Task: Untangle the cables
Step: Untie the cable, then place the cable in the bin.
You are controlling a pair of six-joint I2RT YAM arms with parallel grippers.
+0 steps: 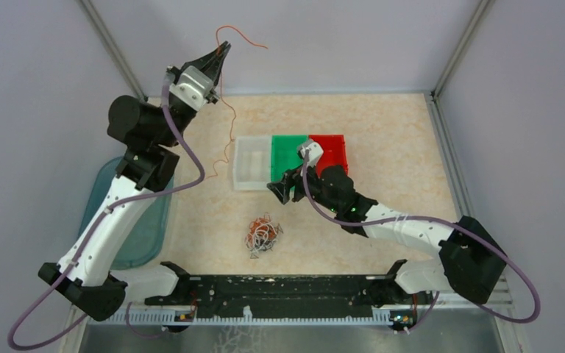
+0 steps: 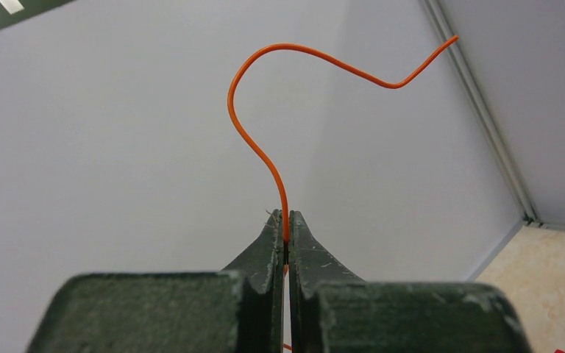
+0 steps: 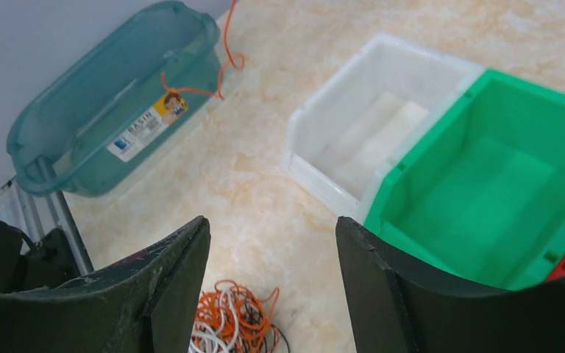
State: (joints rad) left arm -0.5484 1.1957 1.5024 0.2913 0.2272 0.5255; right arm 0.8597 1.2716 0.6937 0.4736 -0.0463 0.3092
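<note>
My left gripper (image 1: pixel 224 48) is raised high at the back left and shut on a thin orange cable (image 1: pixel 229 110); one end curls above the jaws, the rest hangs down toward the table. In the left wrist view the orange cable (image 2: pixel 265 158) is pinched between the closed fingertips of the left gripper (image 2: pixel 287 220). A tangled clump of orange, white and black cables (image 1: pixel 262 234) lies on the table. My right gripper (image 1: pixel 281 190) is open and empty above the table near the bins; its wrist view shows the clump (image 3: pixel 232 322) below and between the open right gripper (image 3: pixel 272 228).
Three bins stand side by side mid-table: white (image 1: pixel 251 163), green (image 1: pixel 288 156), red (image 1: pixel 331 151). A teal plastic tub (image 1: pixel 141 228) sits at the left edge; it also shows in the right wrist view (image 3: pixel 110 95). Grey walls enclose the table.
</note>
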